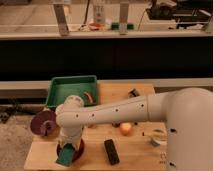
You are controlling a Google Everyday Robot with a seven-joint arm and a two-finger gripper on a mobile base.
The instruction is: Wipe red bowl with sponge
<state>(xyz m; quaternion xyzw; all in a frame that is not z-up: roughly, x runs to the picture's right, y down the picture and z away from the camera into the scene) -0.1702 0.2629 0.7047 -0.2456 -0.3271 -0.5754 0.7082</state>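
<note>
Hand (69,148) is down at the table's (136,156) front left corner, gripping the teal sponge (65,158), pressing it into the red bowl (79,148).

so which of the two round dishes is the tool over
The small red bowl at the front edge; the tool hangs over it, not the maroon dish.

Pale wooden bench (116,95) up front. Behind, wide black panel (150,57) under light rail (160,34) with white uprights (62,17). Speckled grey floor (14,142) at left. Warm, dim lighting. Claw (69,150) low over front-left bench corner.
</note>
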